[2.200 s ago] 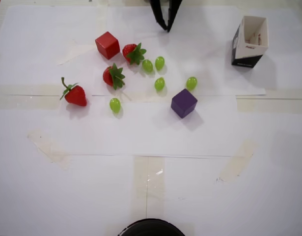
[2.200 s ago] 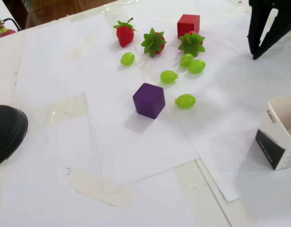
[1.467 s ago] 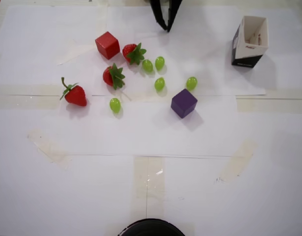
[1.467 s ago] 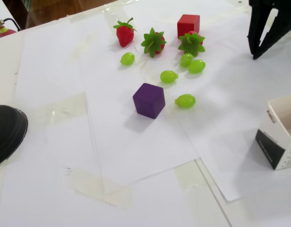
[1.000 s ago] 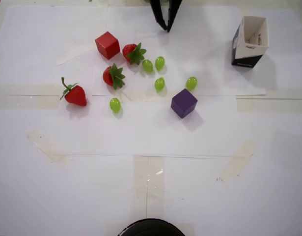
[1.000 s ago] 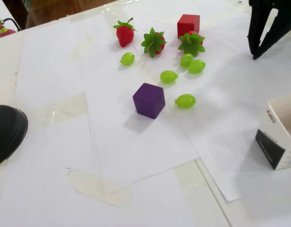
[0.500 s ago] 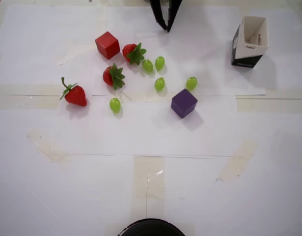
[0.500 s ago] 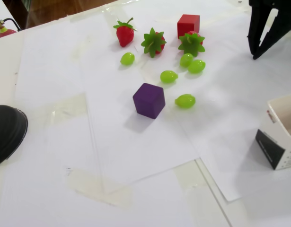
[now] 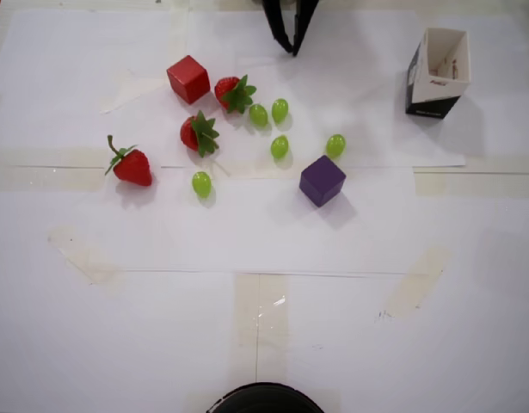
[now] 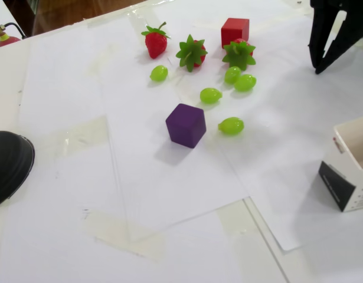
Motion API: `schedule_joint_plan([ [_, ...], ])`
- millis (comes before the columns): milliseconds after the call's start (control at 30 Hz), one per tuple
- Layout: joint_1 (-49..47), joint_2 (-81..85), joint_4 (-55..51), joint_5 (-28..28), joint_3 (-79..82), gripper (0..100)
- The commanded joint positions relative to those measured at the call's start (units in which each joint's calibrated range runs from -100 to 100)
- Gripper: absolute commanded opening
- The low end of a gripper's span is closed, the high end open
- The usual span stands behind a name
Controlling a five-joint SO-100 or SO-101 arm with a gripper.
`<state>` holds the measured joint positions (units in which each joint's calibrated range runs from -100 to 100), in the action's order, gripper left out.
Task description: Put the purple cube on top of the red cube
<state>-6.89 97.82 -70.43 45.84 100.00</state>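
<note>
The purple cube rests on the white paper near the middle, with green grapes close beside it. Farther left in the overhead view sits the red cube, right next to a strawberry. My black gripper hangs over the far edge of the table, well away from both cubes. Its two fingers meet at the tips and hold nothing.
Two strawberries and several green grapes lie between the cubes, with a third strawberry off to the left. An open black-and-white carton stands at the right in the overhead view. A dark round object sits at the near edge.
</note>
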Motion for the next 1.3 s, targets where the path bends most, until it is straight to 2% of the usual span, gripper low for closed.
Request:
schedule_joint_plan([
  [0, 0.49, -0.23, -0.48, 0.29, 0.00, 0],
  [233, -0.09, -0.23, 2.62, 0.39, -3.09, 0],
  [500, 3.21, -0.23, -1.46, -3.81, -18.00, 0],
  [700, 4.17, -1.86, -0.48, -5.32, -24.73, 0],
  [1267, 0.20, -51.22, 3.03, -9.67, -68.73, 0],
])
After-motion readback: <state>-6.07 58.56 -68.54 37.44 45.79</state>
